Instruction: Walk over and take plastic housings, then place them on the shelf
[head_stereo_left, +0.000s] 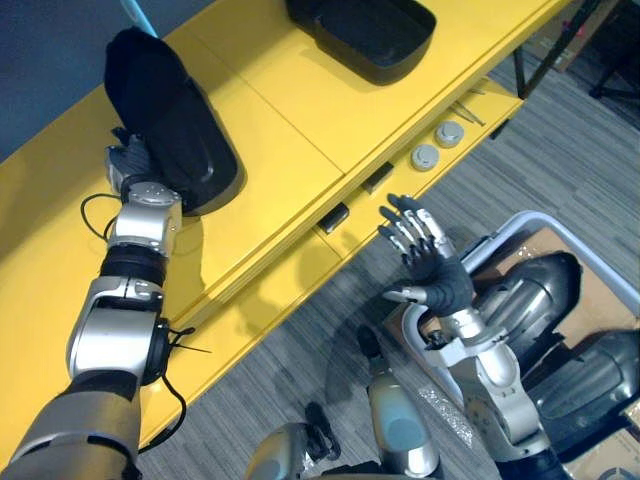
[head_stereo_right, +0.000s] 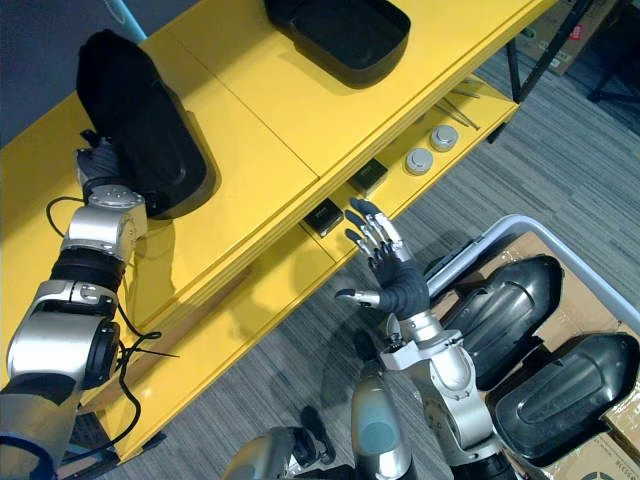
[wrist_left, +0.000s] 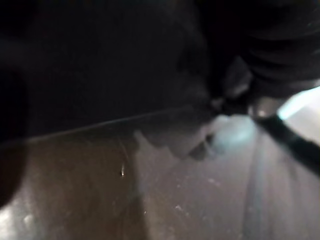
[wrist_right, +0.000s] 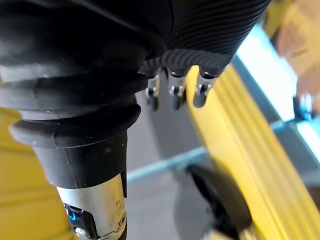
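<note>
**Left eye view: left hand at a housing on the shelf, right hand free**

Upper left of the frame: a black housing (head_stereo_left: 165, 110) lies on the yellow shelf (head_stereo_left: 290, 120). The left hand (head_stereo_left: 130, 160) touches its left side. How it grips cannot be told, and the left wrist view shows a dark surface at close range.

Top centre: a second housing (head_stereo_left: 365, 35) lies on the same shelf, well apart from the first.

Lower centre right: the right hand (head_stereo_left: 440, 278) is raised over the grey floor (head_stereo_left: 300, 360), just beside the shelf edge. Its fingers (head_stereo_left: 415, 228) are straight, spread apart and hold nothing.

Lower right: more housings (head_stereo_right: 505, 300) lie in a grey-rimmed bin (head_stereo_right: 497, 237).

Two round discs (head_stereo_left: 425, 157) sit on the lower ledge.
</note>
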